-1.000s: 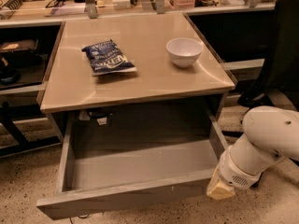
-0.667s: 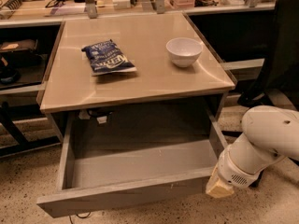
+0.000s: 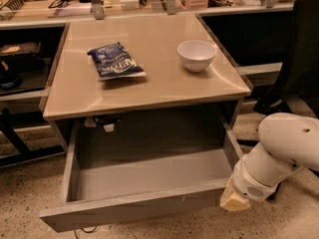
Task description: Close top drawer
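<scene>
Top drawer [image 3: 134, 208] pulled far out toward the camera, long front running left to right. Claw [image 3: 233, 202] at its right front corner; cannot tell if spread or pressed together. Farther back, above: counter [image 3: 159, 86] with blue bag [image 3: 115, 61], white bowl [image 3: 196, 55].

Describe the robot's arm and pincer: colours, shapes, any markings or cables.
The arm is a smooth, glossy white shell of bulbous, rounded segments, with a small vent grille near the wrist. The pincer, at the right end of the top drawer's front panel, is a blocky tan piece. No cables or markings show.
</scene>
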Motion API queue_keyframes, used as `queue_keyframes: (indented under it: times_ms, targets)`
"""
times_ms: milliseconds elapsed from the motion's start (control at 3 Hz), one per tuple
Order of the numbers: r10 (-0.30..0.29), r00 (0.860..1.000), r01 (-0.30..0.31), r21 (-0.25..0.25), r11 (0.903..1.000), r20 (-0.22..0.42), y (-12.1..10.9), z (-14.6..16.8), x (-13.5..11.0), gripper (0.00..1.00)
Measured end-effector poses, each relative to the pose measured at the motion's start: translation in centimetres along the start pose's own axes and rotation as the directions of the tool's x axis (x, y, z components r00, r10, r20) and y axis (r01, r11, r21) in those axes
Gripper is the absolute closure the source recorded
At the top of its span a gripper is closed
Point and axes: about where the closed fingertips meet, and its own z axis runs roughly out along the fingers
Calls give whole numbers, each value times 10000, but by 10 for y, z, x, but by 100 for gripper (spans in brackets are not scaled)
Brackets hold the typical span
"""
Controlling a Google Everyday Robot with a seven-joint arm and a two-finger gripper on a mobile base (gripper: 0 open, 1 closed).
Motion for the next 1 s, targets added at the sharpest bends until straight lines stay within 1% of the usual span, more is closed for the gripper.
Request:
queue_keyframes:
  times_ms: [333,667,1000]
  targets:
    - [0,10000,0,0,10000,0,0,0,0,12]
    - [0,10000,0,0,10000,0,0,0,0,0]
    - [-1,10000,1,0,10000,-1,0,0,0,0]
